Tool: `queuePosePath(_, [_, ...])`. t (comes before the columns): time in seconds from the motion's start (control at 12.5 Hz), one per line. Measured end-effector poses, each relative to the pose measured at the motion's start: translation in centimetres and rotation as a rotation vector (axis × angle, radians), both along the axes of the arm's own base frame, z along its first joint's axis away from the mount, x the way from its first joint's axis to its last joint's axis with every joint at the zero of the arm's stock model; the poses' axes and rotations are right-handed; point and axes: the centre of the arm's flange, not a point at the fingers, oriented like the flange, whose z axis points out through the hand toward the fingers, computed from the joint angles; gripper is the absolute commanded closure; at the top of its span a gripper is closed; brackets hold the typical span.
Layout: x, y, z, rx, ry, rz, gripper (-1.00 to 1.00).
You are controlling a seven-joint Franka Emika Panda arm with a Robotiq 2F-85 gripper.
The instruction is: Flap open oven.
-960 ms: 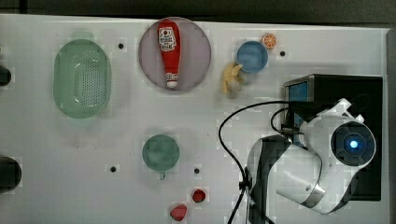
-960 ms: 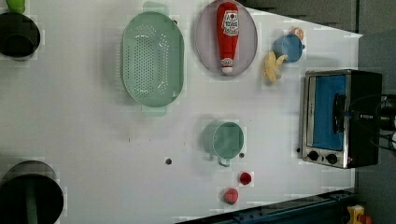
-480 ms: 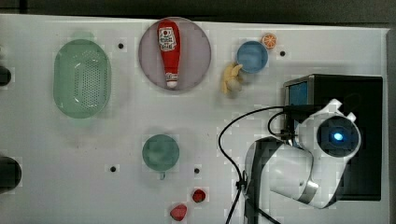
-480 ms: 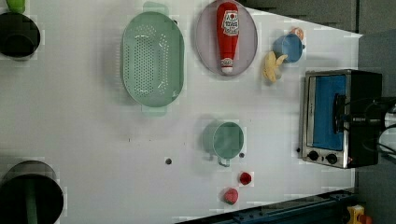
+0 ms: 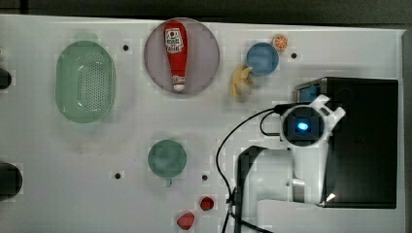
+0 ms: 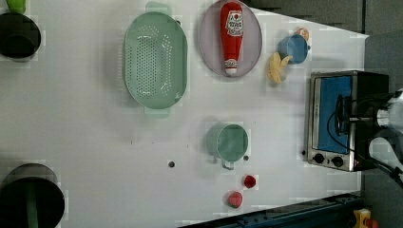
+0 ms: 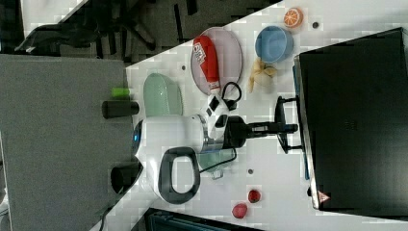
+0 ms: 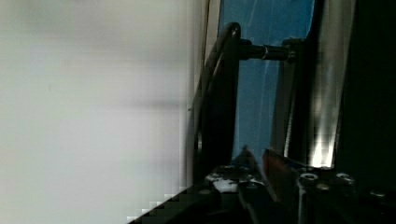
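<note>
**Robot arm at toaster oven door handle**

A Franka Panda arm's gripper [image 7: 281,128] reaches down toward the oven [image 7: 353,120] at the right view's right, its tip at the black bar handle [image 7: 280,124] that stands off the door on 2 posts. In the wrist view the handle [image 8: 219,93] runs right at the fingers [image 8: 245,161], with the blue-tinted glass door [image 8: 261,70] close behind it and apparently shut against the silver frame. Whether the fingers are spread or pinched on the bar cannot be told from these pictures.

The oven [image 6: 340,118] stands at the left view's right edge of the white table [image 6: 95,128], door facing the table's middle, its small black knobs [image 6: 328,160] below the glass.

Beyond it, well apart, sit a green mug [image 5: 167,158], 2 red berries [image 5: 197,212], a blue bowl [image 5: 262,58], a banana [image 5: 241,81], an orange slice [image 5: 280,41], a ketchup bottle [image 5: 175,52] on a plate [image 5: 204,53], and a green colander [image 5: 85,80].

The likely risk is a poor hold: fingers catching only the bar's edge could slip off as the door swings down. A pull not following the hinge arc could drag the whole oven across the table.
</note>
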Motion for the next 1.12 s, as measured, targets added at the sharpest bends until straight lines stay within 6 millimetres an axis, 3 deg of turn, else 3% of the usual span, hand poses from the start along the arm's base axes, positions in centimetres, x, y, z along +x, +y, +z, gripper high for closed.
queuePosePath(0.16, [0.5, 2.9, -1.0, -0.072, 0.028, 0.015, 0.65])
queuePosePath(0.4, [1.7, 7.8, -4.4, -0.155, 0.032, 0.028, 0.65])
queuePosePath(0.8, [0.8, 17.2, -13.9, -0.352, 0.055, 0.105, 0.65])
queuePosePath(1.12, [-1.4, 20.5, -20.9, -0.493, 0.043, 0.093, 0.65])
